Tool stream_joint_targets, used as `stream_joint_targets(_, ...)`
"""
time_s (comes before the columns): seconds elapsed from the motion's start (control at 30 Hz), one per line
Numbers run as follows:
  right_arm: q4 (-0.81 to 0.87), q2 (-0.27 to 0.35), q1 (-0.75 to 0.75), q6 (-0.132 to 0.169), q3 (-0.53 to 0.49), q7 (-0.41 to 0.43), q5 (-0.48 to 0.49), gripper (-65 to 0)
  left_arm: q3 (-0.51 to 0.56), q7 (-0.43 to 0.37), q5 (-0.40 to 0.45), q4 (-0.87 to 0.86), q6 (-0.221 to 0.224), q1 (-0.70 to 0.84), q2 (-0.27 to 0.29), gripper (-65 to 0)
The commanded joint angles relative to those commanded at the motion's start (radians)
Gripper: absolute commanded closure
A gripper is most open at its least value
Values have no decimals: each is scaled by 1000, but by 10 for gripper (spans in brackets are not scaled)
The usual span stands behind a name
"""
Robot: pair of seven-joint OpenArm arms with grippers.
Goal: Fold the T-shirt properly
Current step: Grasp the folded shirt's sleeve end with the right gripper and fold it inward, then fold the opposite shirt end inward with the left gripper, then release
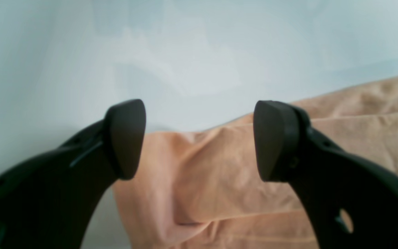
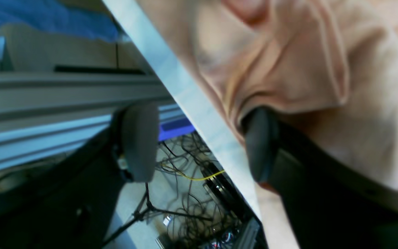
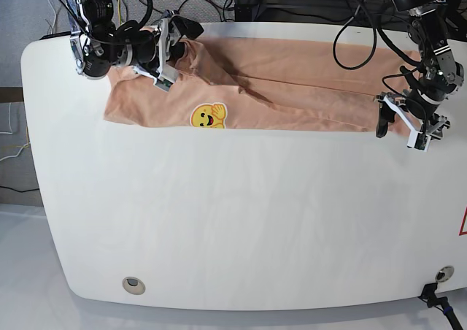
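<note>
- The right arm enters at the far-left corner of the base view and lies low and nearly horizontal over the desk [image 3: 219,220], its wrist pointing along the far edge toward the garment.
- The right claw [image 3: 169,49] sits at the far-left end of the T-shirt [image 3: 292,89]. In the right wrist view its jaws are spread wide: one finger is tucked under a raised fold of cloth at the desk rim, the other hangs off beyond the edge over the cables [image 2: 185,193] on the floor. Nothing is pinched between the two pads.
- The T-shirt lies along the far side of the white desk as a long, narrow band running left to right, already doubled lengthwise, with creases near the middle of the band.
- The smiley print [image 3: 209,115] faces up on the near edge of the band, left of centre, just beside the right claw.
- The left arm comes down from the far-right corner of the base view, its forearm steep and its wrist bent toward the desk.
- The left claw [image 3: 408,125] hovers at the right end of the T-shirt. In the left wrist view its jaws stand well apart with the cloth edge lying between and below them, and it holds nothing.
</note>
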Motion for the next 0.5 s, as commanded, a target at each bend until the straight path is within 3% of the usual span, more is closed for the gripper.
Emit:
stream_joint_targets(0.13, 3, 3, 43, 2, 6, 0, 8, -386, 0, 0, 0, -2, 0, 0, 0, -461)
stream_joint_targets(0.4, 15, 41, 137, -3, 103, -3, 265, -386, -2, -2, 0, -71, 0, -25, -3, -461)
stream_joint_targets(0.5, 11, 32, 172, -5, 103, 3, 281, -386, -2, -2, 0, -74, 0, -26, -3, -461)
